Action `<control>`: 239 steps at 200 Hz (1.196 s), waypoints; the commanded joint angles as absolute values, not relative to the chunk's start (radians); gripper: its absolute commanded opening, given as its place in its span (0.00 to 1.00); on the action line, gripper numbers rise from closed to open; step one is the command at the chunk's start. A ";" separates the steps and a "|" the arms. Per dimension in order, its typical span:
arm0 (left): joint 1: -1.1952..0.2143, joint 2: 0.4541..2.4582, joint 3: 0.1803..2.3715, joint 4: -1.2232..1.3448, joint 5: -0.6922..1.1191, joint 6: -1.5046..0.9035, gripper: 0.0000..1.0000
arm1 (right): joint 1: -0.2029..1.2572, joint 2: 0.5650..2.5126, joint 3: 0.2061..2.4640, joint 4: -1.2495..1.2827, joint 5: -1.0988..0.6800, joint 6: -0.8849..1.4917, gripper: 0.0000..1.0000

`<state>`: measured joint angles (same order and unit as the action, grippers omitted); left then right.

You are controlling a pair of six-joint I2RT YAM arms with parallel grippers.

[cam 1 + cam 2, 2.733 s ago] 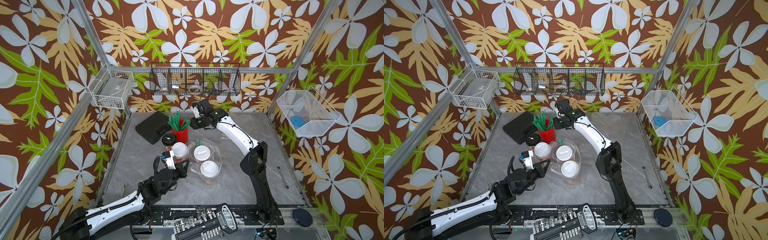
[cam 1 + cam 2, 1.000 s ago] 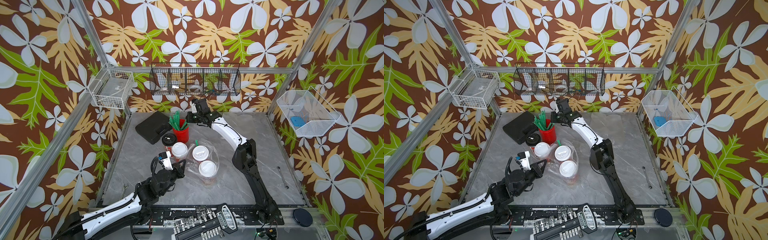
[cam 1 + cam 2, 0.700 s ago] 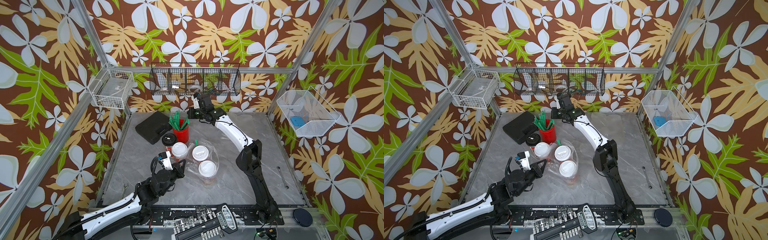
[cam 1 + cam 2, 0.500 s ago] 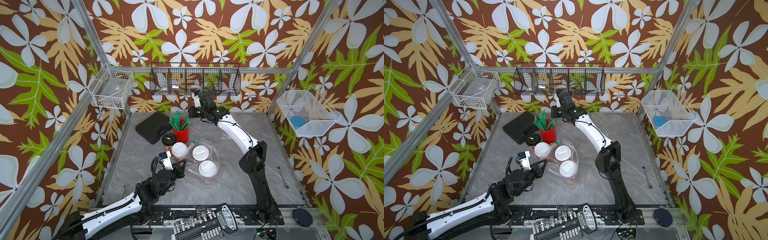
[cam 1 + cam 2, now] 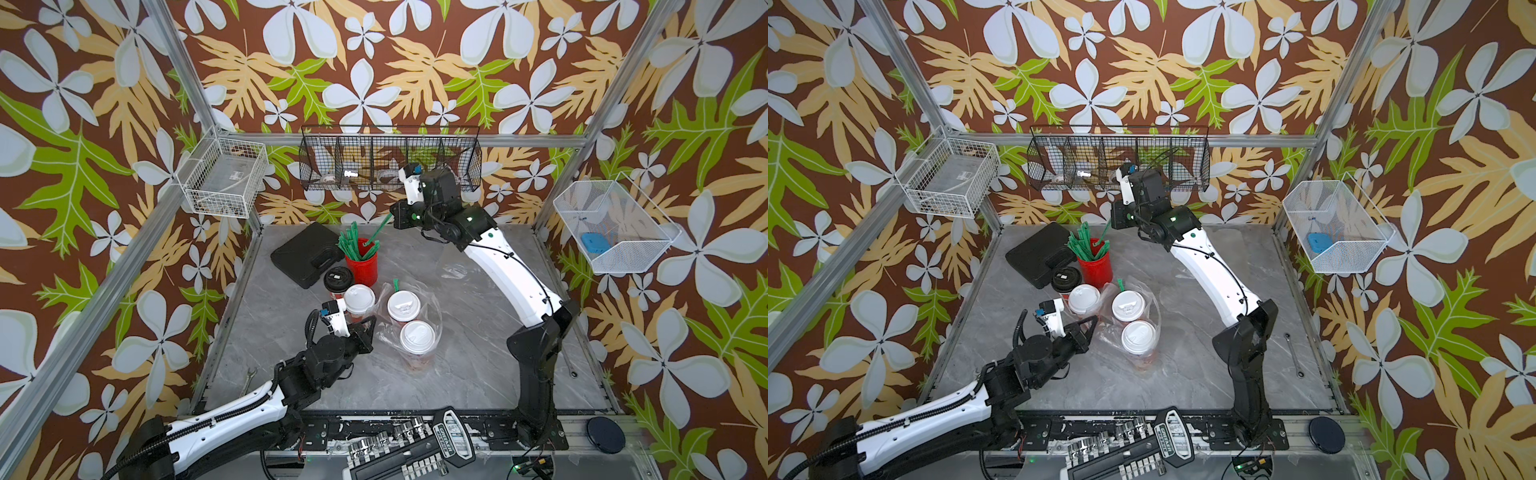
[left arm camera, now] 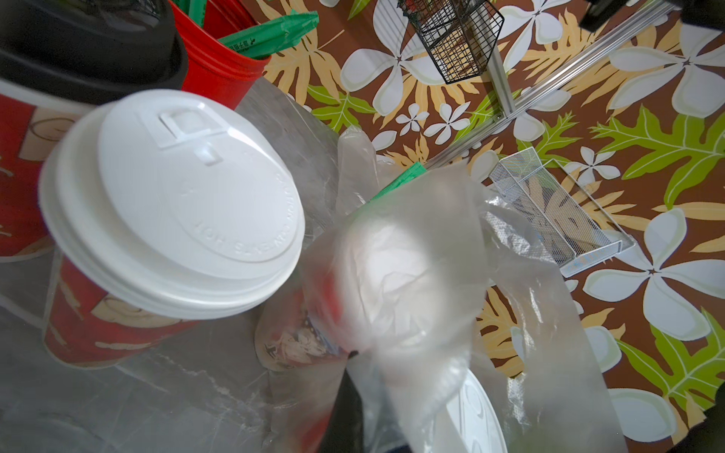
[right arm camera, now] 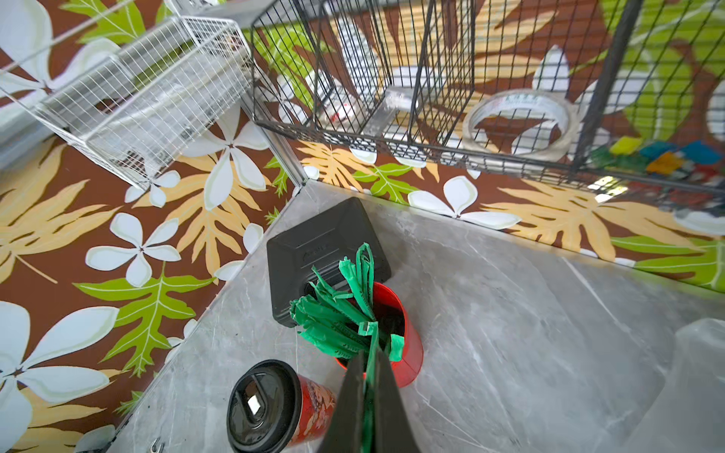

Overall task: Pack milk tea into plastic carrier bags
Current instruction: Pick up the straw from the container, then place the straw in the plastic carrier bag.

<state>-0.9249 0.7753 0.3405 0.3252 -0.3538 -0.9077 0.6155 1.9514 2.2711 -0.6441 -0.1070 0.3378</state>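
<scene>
Floral-papered walls box in the grey table (image 5: 457,374). Black case (image 5: 307,253) lies at back left. Clear bag (image 5: 383,300) sits mid-table, mouth up, two upright white-lid cups inside: rear cup (image 5: 404,306), front cup (image 5: 417,337), touching. A green straw pokes up at the bag's back edge. Third white-lid cup (image 5: 360,299) stands just left of the bag, outside it, black-lid cup (image 5: 338,279) right behind it. Red cup (image 5: 362,266) of green straws stands beside the case. Left end effector (image 5: 371,324) is closed, pinching the bag's left edge. Right end effector (image 7: 368,361) is raised over the red cup, clamped on one straw (image 5: 376,230), tilted, lower end among the other straws.
</scene>
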 commanded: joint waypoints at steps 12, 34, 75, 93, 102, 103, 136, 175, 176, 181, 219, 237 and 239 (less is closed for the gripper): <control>-0.923 0.776 0.351 0.360 -0.342 -0.894 0.00 | 0.618 1.830 2.205 -0.688 -0.083 0.308 0.00; -0.923 0.775 0.356 0.360 -0.341 -0.887 0.00 | 0.624 1.721 2.143 -0.719 -0.080 0.300 0.00; -0.923 0.795 0.376 0.361 -0.335 -0.874 0.00 | 0.672 1.491 2.007 -0.821 -0.028 0.302 0.00; -0.923 0.807 0.392 0.360 -0.325 -0.868 0.00 | 0.718 1.401 1.948 -0.869 -0.007 0.324 0.00; -0.923 0.815 0.399 0.358 -0.321 -0.864 0.00 | 0.743 1.364 1.921 -0.893 0.006 0.342 0.00; -0.923 0.815 0.400 0.358 -0.320 -0.864 0.00 | 0.746 1.361 1.917 -0.896 0.008 0.343 0.00; -0.923 0.837 0.416 0.354 -0.301 -0.856 0.00 | 0.812 1.261 1.820 -0.975 0.020 0.403 0.00; -0.923 0.851 0.428 0.354 -0.273 -0.848 0.00 | 0.833 1.166 1.686 -0.956 -0.019 0.452 0.00; -0.923 0.851 0.428 0.354 -0.272 -0.848 0.00 | 0.833 1.164 1.684 -0.955 -0.020 0.451 0.00; -0.923 0.851 0.429 0.354 -0.268 -0.847 0.00 | 0.834 1.158 1.670 -0.952 -0.024 0.455 0.00; -0.923 0.842 0.432 0.343 -0.249 -0.842 0.00 | 0.838 1.123 1.585 -0.908 -0.079 0.472 0.00; -0.923 0.844 0.434 0.341 -0.248 -0.842 0.00 | 0.849 1.125 1.588 -0.909 -0.088 0.468 0.00; -0.923 0.845 0.434 0.341 -0.248 -0.842 0.00 | 0.850 1.126 1.589 -0.911 -0.088 0.468 0.00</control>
<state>-0.9249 0.8448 0.4248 0.3286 -0.2600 -0.8555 0.8387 1.1259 1.5871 -0.9417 -0.0570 0.4648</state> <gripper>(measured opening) 0.049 0.047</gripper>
